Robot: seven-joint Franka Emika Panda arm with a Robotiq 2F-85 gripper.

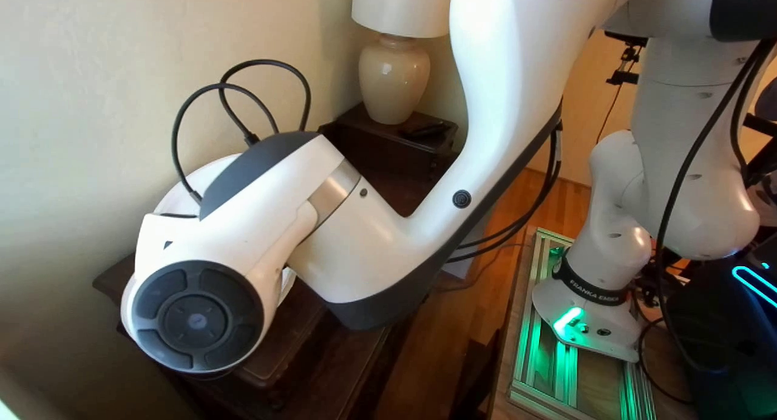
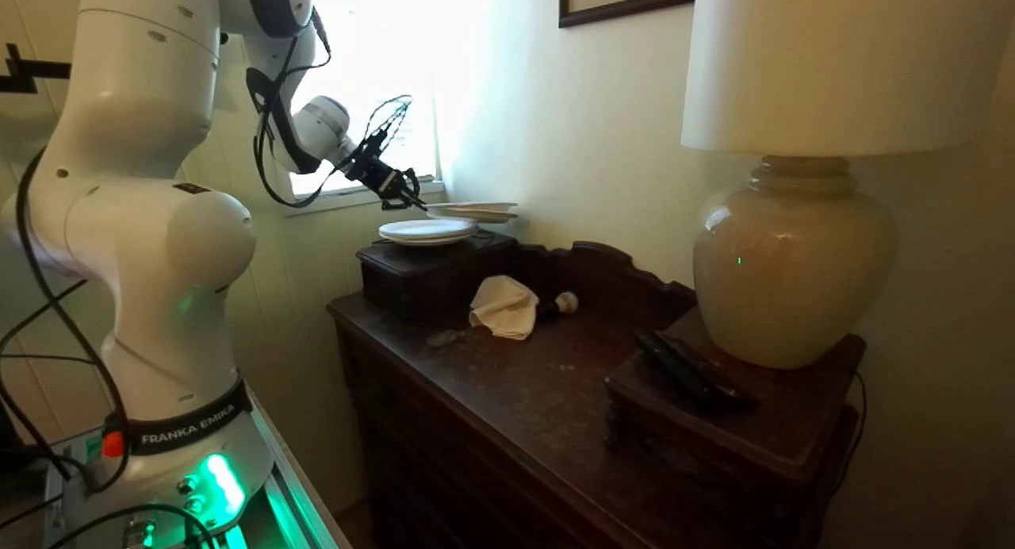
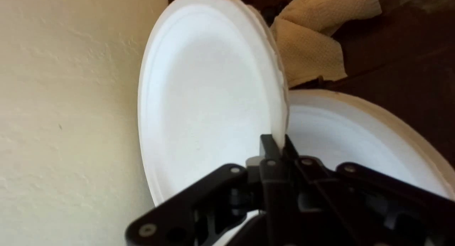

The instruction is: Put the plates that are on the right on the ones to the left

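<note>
My gripper (image 3: 279,144) is shut on the rim of a small stack of white plates (image 3: 209,82) in the wrist view. The held plates are tilted in that view, beside the wall. More white plates (image 3: 330,139) lie below and to the right, partly hidden by my fingers. In an exterior view, my gripper (image 2: 420,203) is at the near edge of the held plates (image 2: 480,211). These are raised behind and slightly above the resting plates (image 2: 428,230), which sit on the dresser's raised box. In an exterior view (image 1: 200,317) the arm's wrist hides my fingers and most of the plates.
The raised box (image 2: 420,283) stands at the window end of the dark dresser (image 2: 547,374). A pale cloth (image 2: 503,307) lies on the dresser beside a dark object. A lamp (image 2: 793,255) and a black handset (image 2: 690,370) stand at the far end. The wall (image 3: 71,114) is close to the held plates.
</note>
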